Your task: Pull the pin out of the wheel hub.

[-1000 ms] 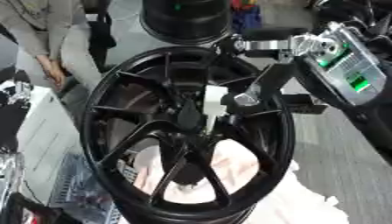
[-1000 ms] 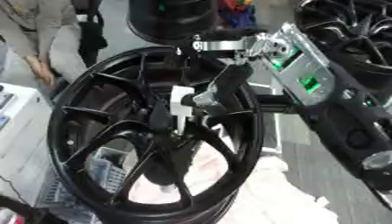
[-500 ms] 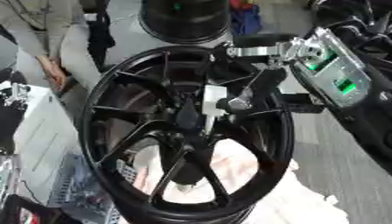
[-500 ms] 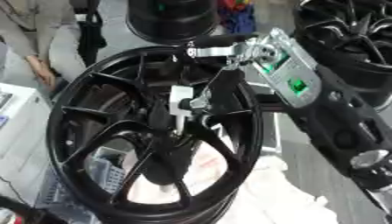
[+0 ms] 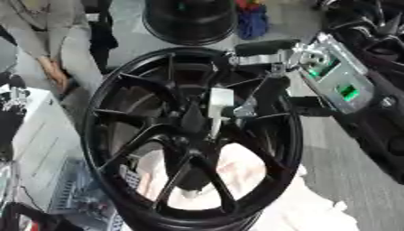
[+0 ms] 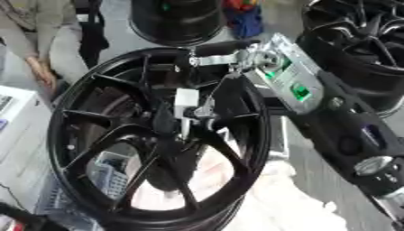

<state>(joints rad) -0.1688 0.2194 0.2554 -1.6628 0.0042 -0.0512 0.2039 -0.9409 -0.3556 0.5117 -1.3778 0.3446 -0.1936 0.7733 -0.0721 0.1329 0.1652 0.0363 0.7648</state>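
A large black spoked wheel (image 5: 118, 135) stands tilted in the middle of both views. At its hub (image 5: 193, 121) a white pin (image 5: 219, 106) sticks up, a wide white head over a thin shaft. My right hand (image 5: 315, 67) reaches in from the right over the rim. Its dark fingers (image 5: 264, 97) are curled against the pin's right side and pinch it, and a silver thumb (image 5: 256, 57) stretches left above the wheel. I cannot tell whether the pin's lower end still sits in the hub. My left hand shows at the left edge of the left eye view.
A white cloth (image 5: 312, 210) lies under the wheel's lower right. Other black wheels stand at the top (image 5: 189, 20) and the upper right (image 6: 367, 45). A white box (image 5: 31, 135) sits at the left, with a person (image 5: 47, 36) crouched behind it.
My right hand and wrist have shifted a little down over the rim, still pinching the pin. More of the pin's white shaft shows below its head. The wheel has stayed put.
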